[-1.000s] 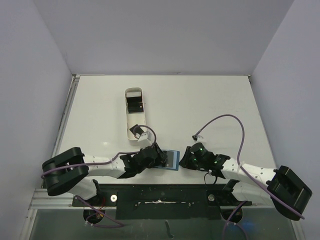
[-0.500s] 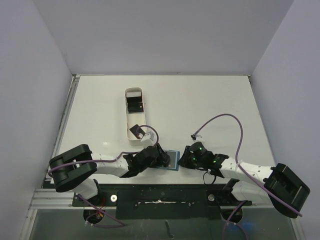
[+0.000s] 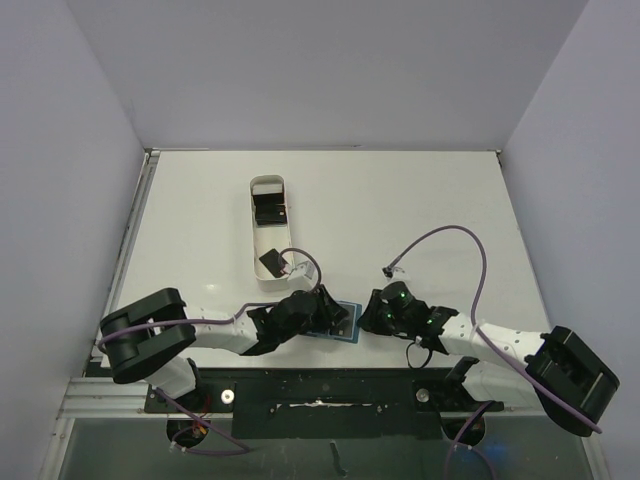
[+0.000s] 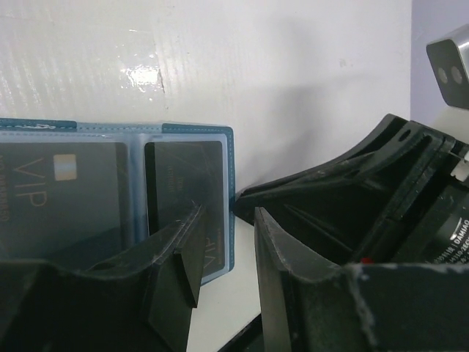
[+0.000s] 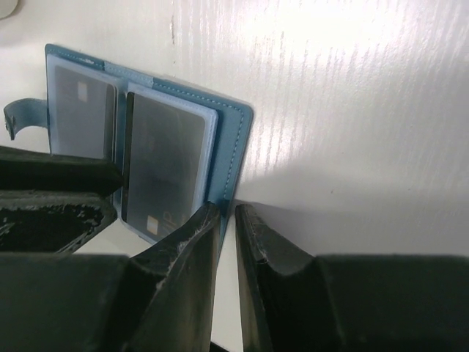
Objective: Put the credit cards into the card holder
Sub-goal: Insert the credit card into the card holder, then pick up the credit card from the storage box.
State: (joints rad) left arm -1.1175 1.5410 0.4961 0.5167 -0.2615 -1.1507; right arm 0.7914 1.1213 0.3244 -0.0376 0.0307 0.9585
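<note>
- The card holder point(image 5: 236, 147) lies open and flat at the middle of the table's point(image 3: 400, 210) near edge. It is teal-blue, with black credit cards point(image 5: 165, 158) under clear sleeves in both panels.
- Left gripper point(image 4: 227, 220): jaws partly apart, clamping nothing, with one finger point(image 4: 176, 257) over the holder's end panel.
- Right gripper point(image 5: 227, 213): jaws nearly together at the holder's edge. I cannot tell whether they pinch it.

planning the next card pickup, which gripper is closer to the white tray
Left. The left gripper sits just off the white tray's near end; the right gripper is farther right, beyond the card holder.
</note>
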